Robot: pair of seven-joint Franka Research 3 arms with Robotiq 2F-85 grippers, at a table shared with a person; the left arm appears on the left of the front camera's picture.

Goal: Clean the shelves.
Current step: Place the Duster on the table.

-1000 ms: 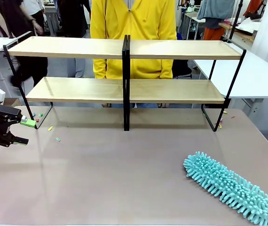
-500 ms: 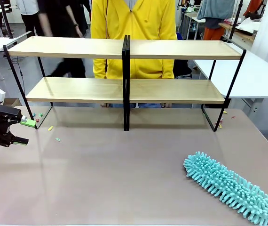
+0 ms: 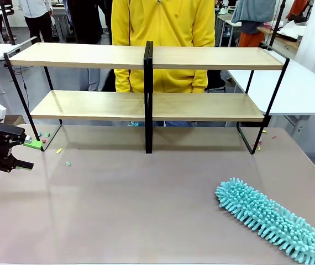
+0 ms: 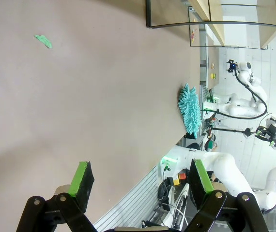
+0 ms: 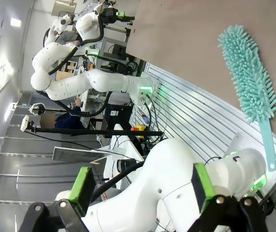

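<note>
The shelves [image 3: 146,105] stand across the far half of the table, two light-wood boards on a black frame with a central post; their corner also shows in the left wrist view [image 4: 210,19]. A teal fluffy duster [image 3: 271,220] lies flat at the front right of the table, also seen as the duster [image 4: 190,108] and the duster [image 5: 249,77] with its pale handle. My left gripper [image 3: 27,154] hovers open at the table's left edge, nothing between its green pads [image 4: 82,176]. My right gripper [image 5: 140,186] is open, off the table's front right, holding nothing.
A person in a yellow top [image 3: 163,38] stands behind the shelves. Small coloured scraps [image 3: 67,163] lie near the rack's left foot, more by the right foot [image 3: 258,144]. White tables flank both sides. The brown tabletop [image 3: 135,204] stretches wide in front.
Neither gripper has moved. The person in yellow shifted slightly to the right behind the shelves, and people in the background walked on.
</note>
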